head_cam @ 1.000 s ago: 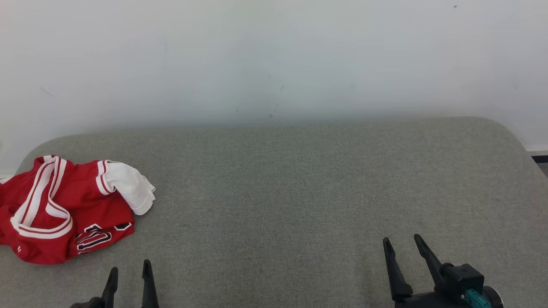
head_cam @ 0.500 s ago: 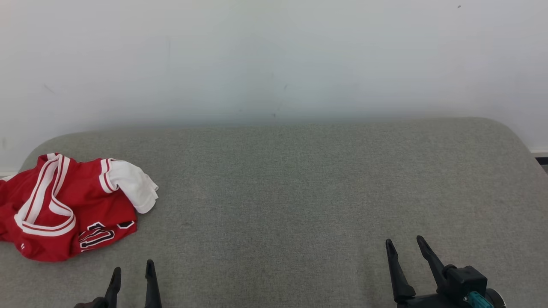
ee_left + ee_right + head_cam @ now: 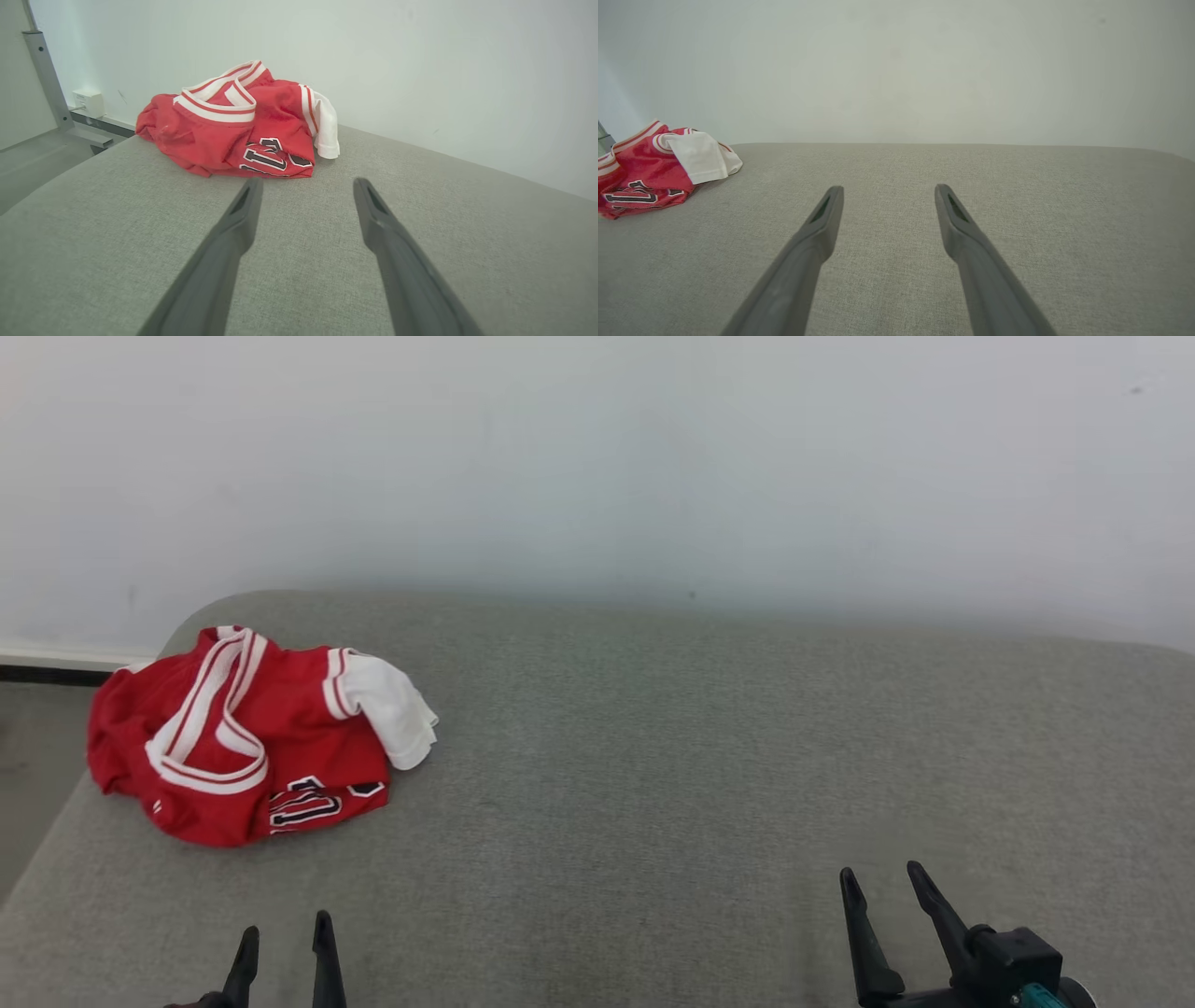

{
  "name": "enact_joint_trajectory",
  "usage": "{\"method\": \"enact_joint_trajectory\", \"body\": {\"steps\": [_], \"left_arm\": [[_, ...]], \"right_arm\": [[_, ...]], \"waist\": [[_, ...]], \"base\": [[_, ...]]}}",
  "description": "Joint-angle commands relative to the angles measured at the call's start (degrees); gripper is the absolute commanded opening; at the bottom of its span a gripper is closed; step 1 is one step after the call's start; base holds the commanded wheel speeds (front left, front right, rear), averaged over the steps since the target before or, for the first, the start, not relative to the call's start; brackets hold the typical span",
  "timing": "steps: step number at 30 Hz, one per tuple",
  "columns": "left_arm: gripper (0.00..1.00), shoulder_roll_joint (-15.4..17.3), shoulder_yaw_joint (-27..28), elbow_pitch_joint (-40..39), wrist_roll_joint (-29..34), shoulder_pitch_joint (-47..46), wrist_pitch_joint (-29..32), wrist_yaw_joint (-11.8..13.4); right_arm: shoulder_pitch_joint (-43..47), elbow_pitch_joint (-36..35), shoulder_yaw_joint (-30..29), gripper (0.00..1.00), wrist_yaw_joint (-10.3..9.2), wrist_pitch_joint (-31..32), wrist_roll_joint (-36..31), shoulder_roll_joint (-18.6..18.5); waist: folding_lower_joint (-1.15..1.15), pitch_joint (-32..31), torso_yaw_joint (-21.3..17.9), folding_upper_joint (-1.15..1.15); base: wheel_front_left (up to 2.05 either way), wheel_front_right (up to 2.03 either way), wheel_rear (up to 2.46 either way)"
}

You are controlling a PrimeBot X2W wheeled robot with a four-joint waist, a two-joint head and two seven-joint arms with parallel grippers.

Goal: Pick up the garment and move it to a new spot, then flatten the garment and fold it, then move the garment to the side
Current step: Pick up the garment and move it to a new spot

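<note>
The garment (image 3: 252,747), a red jersey with white-and-red striped trim, dark numerals edged in white and a white portion turned out at one side, lies crumpled in a heap at the far left corner of the grey fabric-covered surface (image 3: 672,756). It sits close to the left edge and just short of the pale wall (image 3: 597,457) behind. The left hand (image 3: 286,924) is at the near left of the head view, its two dark fingers spread apart and empty, pointing toward the garment. In the left wrist view the garment lies just beyond the fingertips, with a strip of bare fabric between. The right hand (image 3: 879,870) is at the near right, fingers likewise parted and grasping nothing, well apart from the garment. Neither hand touches the surface. A grey metal post (image 3: 44,74) and a small white wall box (image 3: 88,102) stand beyond the surface's left end.
</note>
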Motion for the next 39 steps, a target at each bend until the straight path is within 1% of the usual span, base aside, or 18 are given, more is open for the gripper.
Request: {"method": "enact_joint_trajectory", "body": {"steps": [1, 11, 17, 24, 33, 35, 38, 39], "left_arm": [[1.0, 0.4, 0.3, -0.1, 0.4, 0.8, -0.1, 0.0], [1.0, 1.8, 0.4, -0.4, 0.6, 1.8, 0.1, 0.2], [1.0, 2.6, 0.7, -1.1, 0.4, 2.2, 0.4, 0.6], [1.0, 2.5, 1.8, -2.6, -0.5, 3.2, 0.2, 1.5], [1.0, 2.5, 2.0, -3.1, -0.9, 3.6, 0.1, 2.0], [1.0, 2.4, 2.1, -2.7, -1.9, 2.7, 0.8, 1.6], [1.0, 3.3, 1.9, -1.5, -3.3, 0.0, 3.3, 0.4], [1.0, 3.3, 1.9, -1.5, -3.3, 0.0, 3.3, 0.4]], "right_arm": [[0.7, 0.2, 0.2, 1.0, -0.12, -0.3, 0.5, -0.1], [0.1, 1.4, 1.4, 1.0, -0.12, -1.2, 1.9, -0.1], [-0.2, 2.2, 2.4, 1.0, -0.12, -1.8, 2.9, -0.1], [-2.6, 3.4, 4.4, 1.0, -0.12, -2.1, 3.1, -0.1], [-3.1, 4.3, 4.9, 1.0, -0.12, -2.4, 3.1, -0.1], [-2.4, 4.3, 4.6, 1.0, -0.12, -2.5, 3.2, -0.1], [-1.8, 4.2, 3.9, 1.0, -0.12, -2.5, 2.8, -0.1], [-1.8, 4.2, 3.9, 1.0, -0.12, -2.5, 2.8, -0.1]], "waist": [[0.0, -0.5, 4.5, 0.0], [0.0, -1.0, 14.3, 0.0], [0.0, -0.9, 18.5, 0.0], [0.0, 0.1, 19.5, 0.0], [0.0, 0.5, 19.7, 0.0], [0.0, 0.6, 19.8, 0.0], [0.0, 0.9, 19.9, 0.0], [0.0, 0.9, 19.9, 0.0]], "base": [[0.0, 0.0, 0.0], [0.0, 0.0, 0.0], [0.0, 0.0, 0.0], [0.0, 0.0, 0.0], [0.0, 0.0, 0.0], [0.0, 0.0, 0.0], [0.0, 0.0, 0.0], [0.0, 0.0, 0.0]]}}
